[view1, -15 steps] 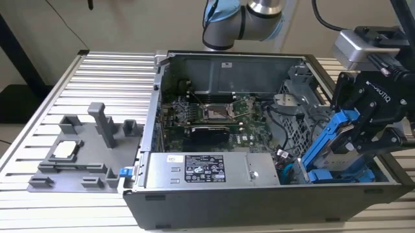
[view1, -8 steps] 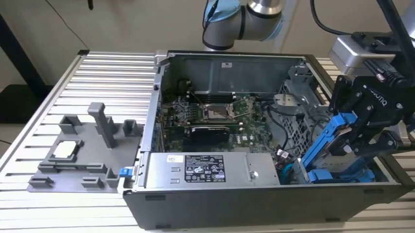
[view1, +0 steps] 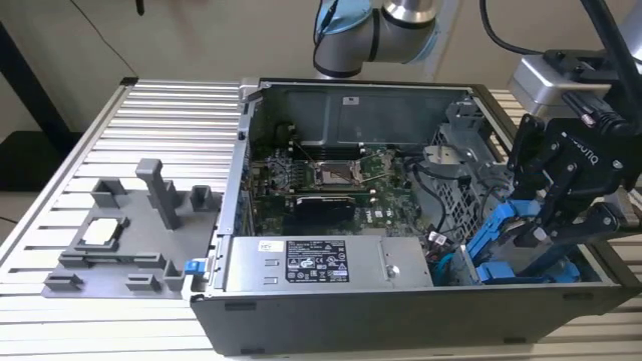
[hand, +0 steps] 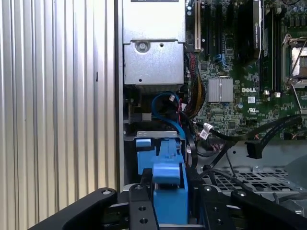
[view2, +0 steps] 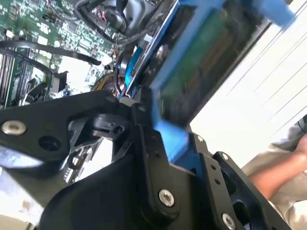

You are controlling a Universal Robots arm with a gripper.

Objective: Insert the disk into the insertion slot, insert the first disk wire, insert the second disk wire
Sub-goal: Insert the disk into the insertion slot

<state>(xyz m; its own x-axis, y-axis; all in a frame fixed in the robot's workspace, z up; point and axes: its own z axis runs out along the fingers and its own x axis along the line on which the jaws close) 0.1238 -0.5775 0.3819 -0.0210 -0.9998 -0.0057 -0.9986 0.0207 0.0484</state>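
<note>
Pinching the disk [view1: 498,229] by its blue carrier in the gripper [view1: 549,229], tilted just above the insertion slot [hand: 158,135] at the computer case [view1: 401,320] corner. Seemingly doing the first step, disk unseated, calling for squaring carrier with bay

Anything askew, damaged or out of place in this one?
The hand grips the disk, which in the exterior view leans at a slant at the computer case's corner rather than lying flat. A black wire connector lies loose, unplugged, inside the case. No damage shows.

Blue-framed disk [hand: 168,189], black fingers [hand: 140,207], green motherboard [hand: 229,114]
</note>
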